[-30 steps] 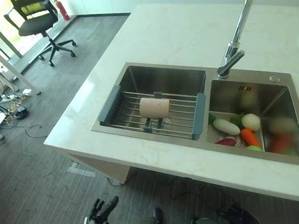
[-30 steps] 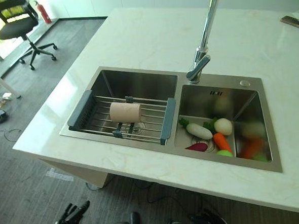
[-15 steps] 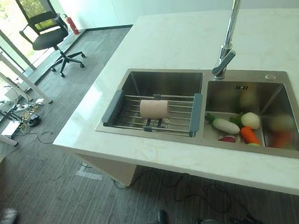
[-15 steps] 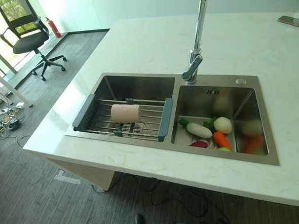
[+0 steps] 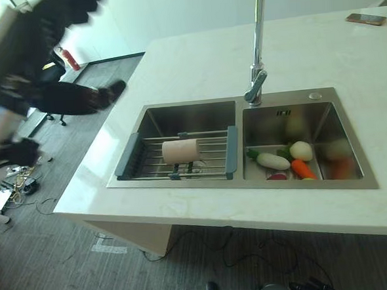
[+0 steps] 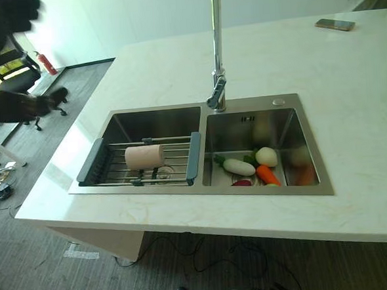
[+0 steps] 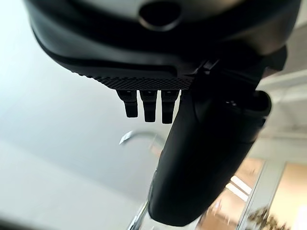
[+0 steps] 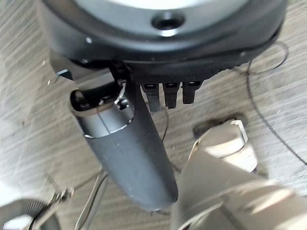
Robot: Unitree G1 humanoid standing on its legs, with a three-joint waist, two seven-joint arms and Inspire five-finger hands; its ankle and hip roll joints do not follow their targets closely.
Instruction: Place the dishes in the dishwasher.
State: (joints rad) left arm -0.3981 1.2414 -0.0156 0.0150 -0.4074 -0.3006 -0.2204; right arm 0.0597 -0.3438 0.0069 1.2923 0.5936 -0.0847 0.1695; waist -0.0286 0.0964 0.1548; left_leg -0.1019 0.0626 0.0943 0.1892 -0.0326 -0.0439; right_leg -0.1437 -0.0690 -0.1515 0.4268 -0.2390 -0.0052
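A beige cup (image 5: 180,150) lies on its side on the wire drain rack (image 5: 210,156) across the left basin of the steel sink (image 5: 248,182). My left hand (image 5: 29,43) is raised high at the far left, well away from the counter, blurred; in its wrist view the left hand (image 7: 206,158) has relaxed fingers, holds nothing, and the tap shows beyond it. Low by the floor at the picture's bottom edge hangs my right hand (image 5: 310,287); its wrist view has the right hand (image 8: 129,148) open and empty over grey carpet.
The right basin holds toy vegetables: a white radish (image 5: 272,160), a carrot (image 5: 303,169) and a pale round one (image 5: 301,150). A tall tap (image 5: 257,55) stands behind the sink. A phone (image 5: 366,19) lies at the counter's far right. An office chair (image 6: 17,71) stands far left.
The camera has swung, shifting the whole picture. My left arm has risen from the bottom edge to the upper left. The cup and vegetables lie as before.
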